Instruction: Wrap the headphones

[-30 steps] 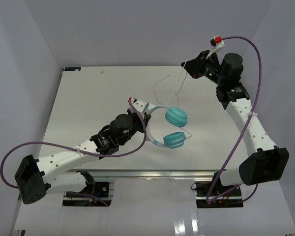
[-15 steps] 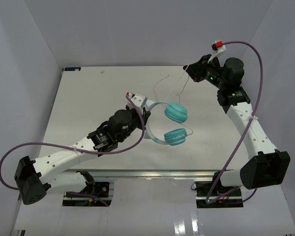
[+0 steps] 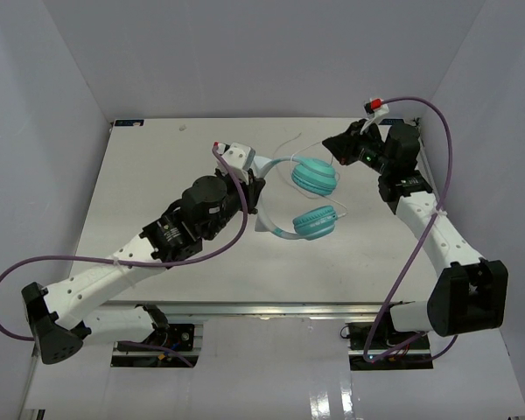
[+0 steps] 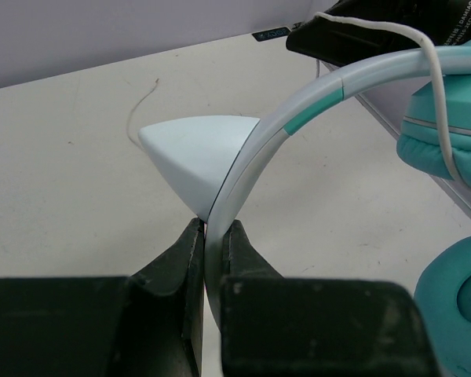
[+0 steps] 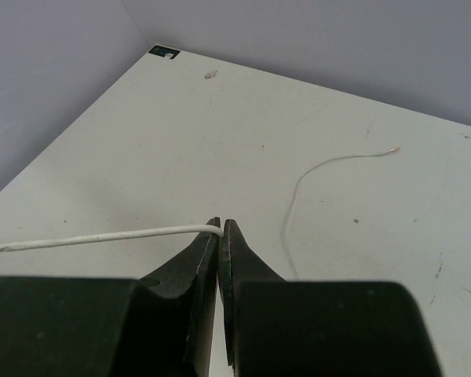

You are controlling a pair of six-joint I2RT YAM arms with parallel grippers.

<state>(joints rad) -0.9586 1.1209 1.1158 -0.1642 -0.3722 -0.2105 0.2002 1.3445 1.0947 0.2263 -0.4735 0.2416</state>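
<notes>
- Left gripper (image 4: 212, 234) is clamped tight on the headband (image 4: 255, 153), holding the headphones (image 3: 315, 222) above the middle of the table (image 3: 149, 166).
- Right gripper (image 5: 220, 226) pinches the cord (image 5: 102, 235) by the far ear cup (image 3: 315, 175).

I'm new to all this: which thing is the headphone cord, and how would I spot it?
Above the white table, find the teal headphones between the two arms. The cord is the white line leading from them to the right gripper, which pinches it. Unlike the thick purple cables on the arms, it is white and hair-thin.
</notes>
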